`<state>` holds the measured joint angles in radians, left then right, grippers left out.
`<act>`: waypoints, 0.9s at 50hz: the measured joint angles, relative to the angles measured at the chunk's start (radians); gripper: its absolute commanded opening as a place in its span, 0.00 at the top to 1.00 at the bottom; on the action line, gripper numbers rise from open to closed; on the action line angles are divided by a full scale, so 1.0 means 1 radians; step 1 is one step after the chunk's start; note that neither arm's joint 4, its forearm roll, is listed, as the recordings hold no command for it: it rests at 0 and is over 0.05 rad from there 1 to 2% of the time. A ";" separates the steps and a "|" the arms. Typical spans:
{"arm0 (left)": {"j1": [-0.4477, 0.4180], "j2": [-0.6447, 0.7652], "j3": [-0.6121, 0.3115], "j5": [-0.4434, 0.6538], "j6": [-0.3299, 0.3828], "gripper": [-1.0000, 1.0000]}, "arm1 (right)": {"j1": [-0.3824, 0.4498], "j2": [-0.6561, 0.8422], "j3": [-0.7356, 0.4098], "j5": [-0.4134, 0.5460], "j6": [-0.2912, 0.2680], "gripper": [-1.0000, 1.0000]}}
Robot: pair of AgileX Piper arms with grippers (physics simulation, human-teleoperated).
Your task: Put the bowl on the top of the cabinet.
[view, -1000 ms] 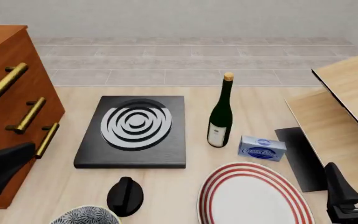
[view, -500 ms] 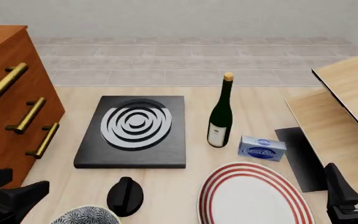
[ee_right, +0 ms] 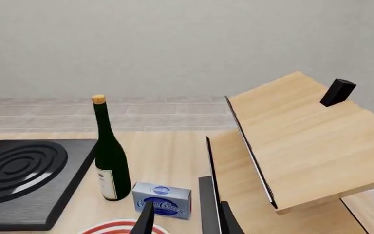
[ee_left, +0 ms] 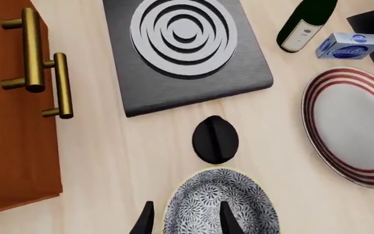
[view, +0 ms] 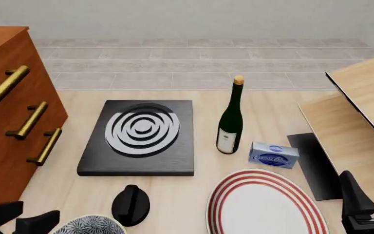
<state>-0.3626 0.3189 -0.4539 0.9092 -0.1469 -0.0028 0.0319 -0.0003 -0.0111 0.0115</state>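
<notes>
Resting on the table's near edge, the bowl (ee_left: 221,204) is round and deep, white with dense dark floral swirls and a pale rim (only its far part shows in the front view). The left gripper (ee_left: 185,218) hangs over its near-left rim, jaws parted, one finger inside. A black knob (ee_left: 215,139) sits just beyond; the cabinet (view: 5,122) stands left. Right gripper (ee_right: 184,219): parted, empty.

Your left pincer (ee_left: 183,222) straddles the bowl (ee_left: 221,204) rim; the black knob (ee_left: 215,140) crowds just beyond, the cabinet (ee_left: 11,122) walls one side.
</notes>
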 measured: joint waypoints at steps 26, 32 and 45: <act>0.037 -0.039 0.137 -0.045 -0.048 0.00 | 0.000 0.005 0.000 -0.004 -0.002 0.00; 0.038 -0.045 0.163 -0.057 -0.059 0.00 | 0.000 0.004 0.000 -0.003 -0.003 0.00; 0.028 -0.045 0.220 -0.093 -0.086 0.00 | -0.001 -0.006 0.000 0.006 -0.004 0.00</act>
<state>-0.3345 0.2735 -0.2342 0.8159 -0.2324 -0.0037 0.0259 -0.0001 -0.0051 0.0071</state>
